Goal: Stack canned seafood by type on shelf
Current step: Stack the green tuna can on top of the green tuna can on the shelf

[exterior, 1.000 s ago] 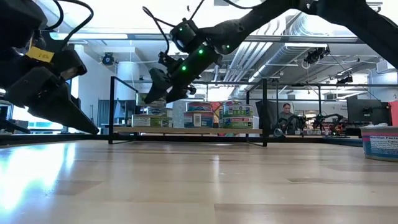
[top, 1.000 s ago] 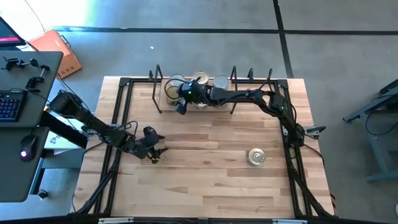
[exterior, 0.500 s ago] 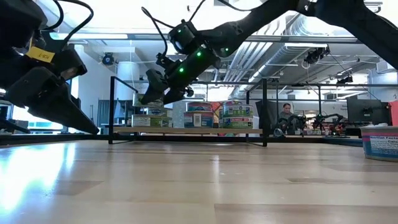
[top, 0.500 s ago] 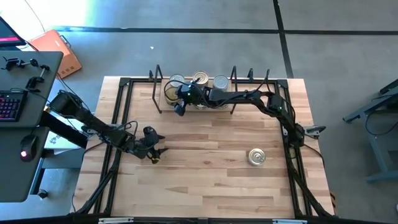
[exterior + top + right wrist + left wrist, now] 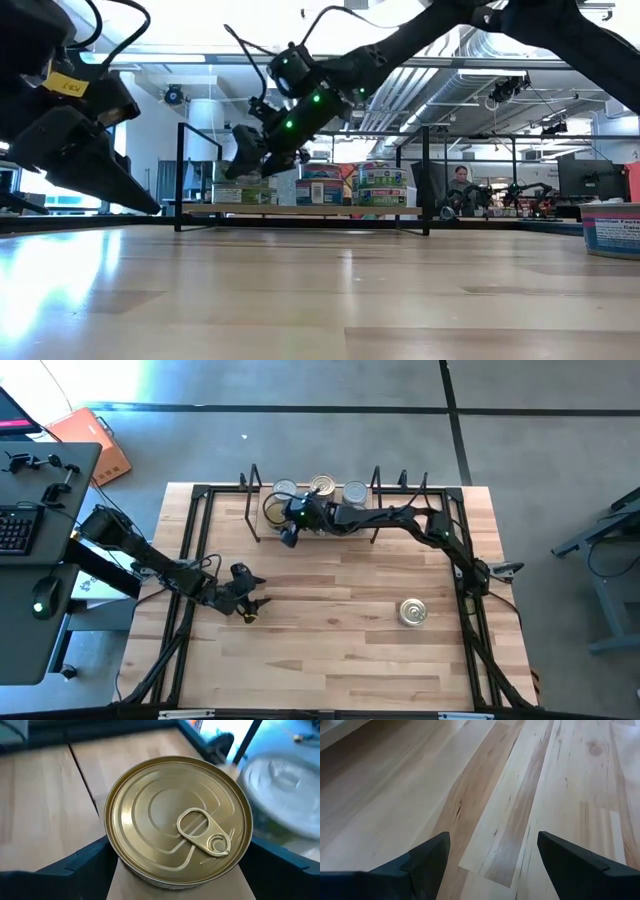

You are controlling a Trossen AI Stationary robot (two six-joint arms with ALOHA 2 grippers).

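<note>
Gold-topped round tin (image 5: 179, 819) sits between our right gripper (image 5: 288, 532)'s wide-spread fingers on the low wooden wire shelf (image 5: 262, 530); other tins are stacked beside it. One gold-topped tin (image 5: 412, 612) remains far off on the table. Left gripper (image 5: 250, 607) waits, jaws apart.

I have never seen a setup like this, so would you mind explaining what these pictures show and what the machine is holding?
Two dark robot arms work at a wooden table. One camera looks down from above, one sits at table height, and one rides on each wrist. The right gripper reaches over the shelf, a low rack at the table's far edge holding tins; its wrist camera shows a gold-topped tin between its open fingers, though whether they grip it is unclear. The left gripper waits open over bare wood, holding nothing. One more tin stands alone on the table.
</note>
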